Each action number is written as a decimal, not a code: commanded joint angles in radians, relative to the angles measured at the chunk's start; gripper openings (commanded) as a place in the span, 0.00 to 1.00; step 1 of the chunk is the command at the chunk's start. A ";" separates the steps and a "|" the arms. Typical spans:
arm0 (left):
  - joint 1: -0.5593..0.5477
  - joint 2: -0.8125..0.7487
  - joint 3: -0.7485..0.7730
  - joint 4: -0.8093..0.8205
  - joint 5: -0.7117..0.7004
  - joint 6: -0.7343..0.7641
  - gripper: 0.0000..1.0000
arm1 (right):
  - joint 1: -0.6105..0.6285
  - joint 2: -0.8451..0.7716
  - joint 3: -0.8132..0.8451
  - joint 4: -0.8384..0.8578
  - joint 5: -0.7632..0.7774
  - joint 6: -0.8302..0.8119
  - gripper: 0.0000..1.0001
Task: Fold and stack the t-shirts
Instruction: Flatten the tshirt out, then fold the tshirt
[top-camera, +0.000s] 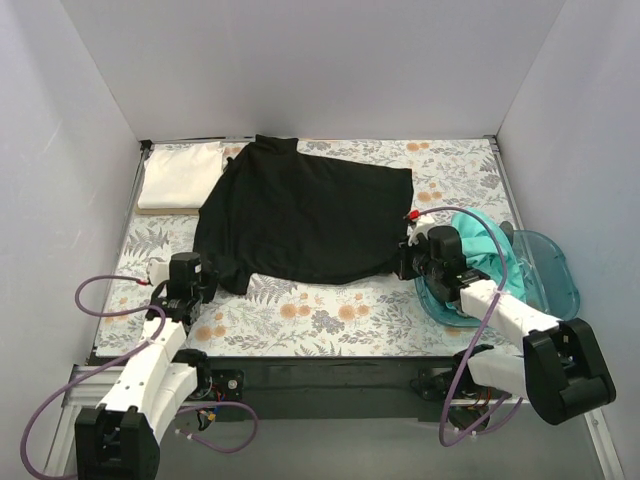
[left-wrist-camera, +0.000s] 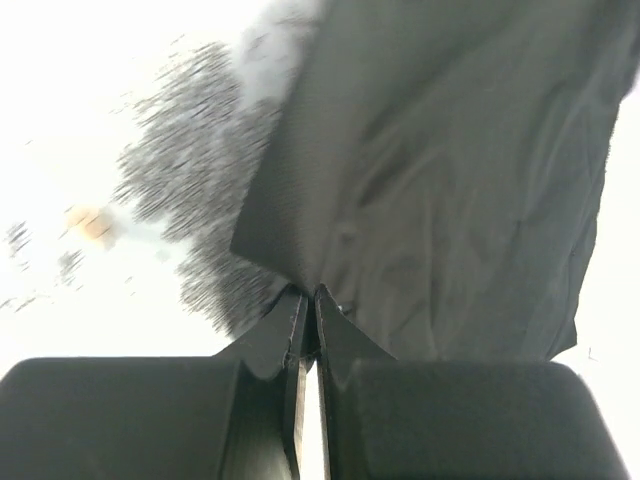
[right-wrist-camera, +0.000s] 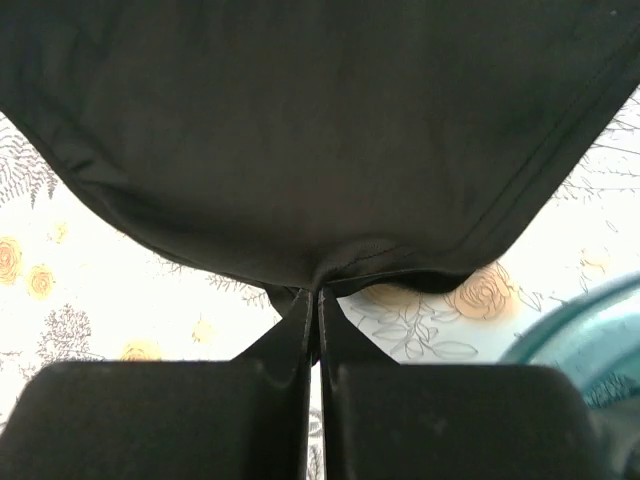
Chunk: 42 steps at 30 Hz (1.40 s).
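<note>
The black t-shirt (top-camera: 305, 215) lies spread across the middle of the floral table cover. My left gripper (top-camera: 205, 285) is shut on its near left corner, seen in the left wrist view (left-wrist-camera: 310, 292). My right gripper (top-camera: 405, 258) is shut on its near right hem, seen in the right wrist view (right-wrist-camera: 318, 290), with the black cloth (right-wrist-camera: 320, 130) stretched above. The white t-shirt (top-camera: 182, 176) lies folded at the back left. The teal t-shirt (top-camera: 485, 255) sits bunched in the bin at the right.
The translucent blue plastic bin (top-camera: 548, 272) stands at the right edge, just beside my right arm; its rim shows in the right wrist view (right-wrist-camera: 590, 330). White walls close in the back and both sides. A metal rail runs along the table's near edge (top-camera: 320, 362).
</note>
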 joint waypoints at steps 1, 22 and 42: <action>0.005 -0.105 -0.007 -0.220 -0.018 -0.096 0.00 | -0.002 -0.082 0.013 -0.119 0.054 0.023 0.01; 0.000 -0.475 0.238 -0.731 -0.073 -0.238 0.00 | 0.039 -0.355 0.007 -0.520 -0.026 0.093 0.01; 0.000 -0.107 0.226 -0.248 -0.058 -0.084 0.00 | 0.040 -0.151 0.196 -0.484 0.102 0.043 0.01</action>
